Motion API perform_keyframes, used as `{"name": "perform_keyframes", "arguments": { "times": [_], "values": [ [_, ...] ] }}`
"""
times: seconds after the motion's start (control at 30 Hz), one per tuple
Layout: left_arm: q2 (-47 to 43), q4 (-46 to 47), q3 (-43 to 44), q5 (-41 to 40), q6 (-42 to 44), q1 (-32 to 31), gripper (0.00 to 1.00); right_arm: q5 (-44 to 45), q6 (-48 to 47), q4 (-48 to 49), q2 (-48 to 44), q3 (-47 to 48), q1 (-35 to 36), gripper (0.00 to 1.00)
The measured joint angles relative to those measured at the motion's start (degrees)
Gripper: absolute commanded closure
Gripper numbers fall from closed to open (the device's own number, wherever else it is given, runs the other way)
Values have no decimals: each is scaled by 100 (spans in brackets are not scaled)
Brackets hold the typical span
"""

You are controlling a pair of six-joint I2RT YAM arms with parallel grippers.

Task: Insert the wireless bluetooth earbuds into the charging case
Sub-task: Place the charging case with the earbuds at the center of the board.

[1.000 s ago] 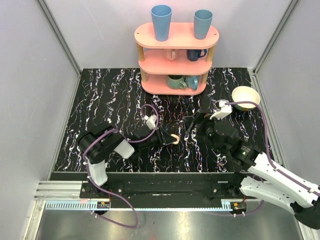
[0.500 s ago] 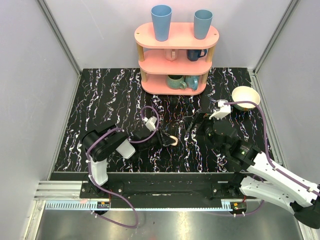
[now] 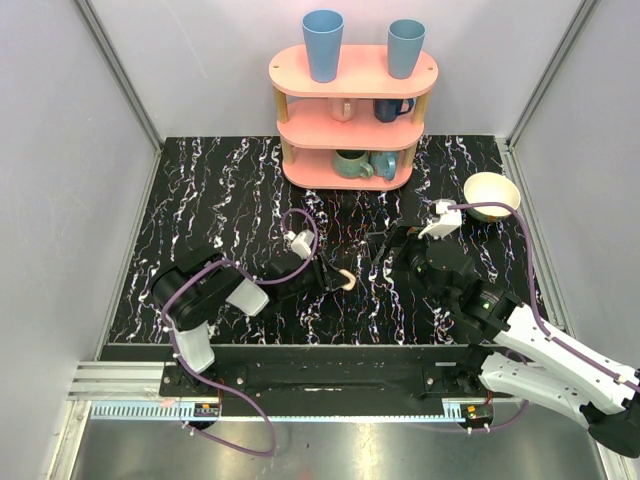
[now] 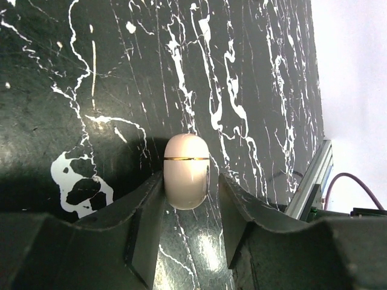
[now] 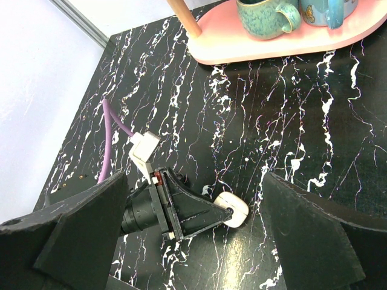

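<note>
Left tool (image 4: 190, 181) straddled the closed charging case (image 4: 187, 172) near the table's (image 3: 220, 180) front edge, slack, a gap showing — probably setting it down; right tool (image 5: 193, 181) gaped empty.

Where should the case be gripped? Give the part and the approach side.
Probably across the two long sides of the case, near the gold seam, coming in low along the table from the left gripper's side: it lies flat and closed, and that is its narrowest span.
</note>
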Motion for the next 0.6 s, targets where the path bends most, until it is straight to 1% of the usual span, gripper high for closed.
{"name": "perform_keyframes", "arguments": {
  "times": [0.2, 0.6],
  "values": [
    [-131, -229, 0, -105, 105, 0, 55, 0, -2, 0, 0, 0, 0, 0],
    [-1493, -1281, -2, -649, 855, 0, 53, 46, 0, 0, 2, 0, 0, 0]
  ]
}}
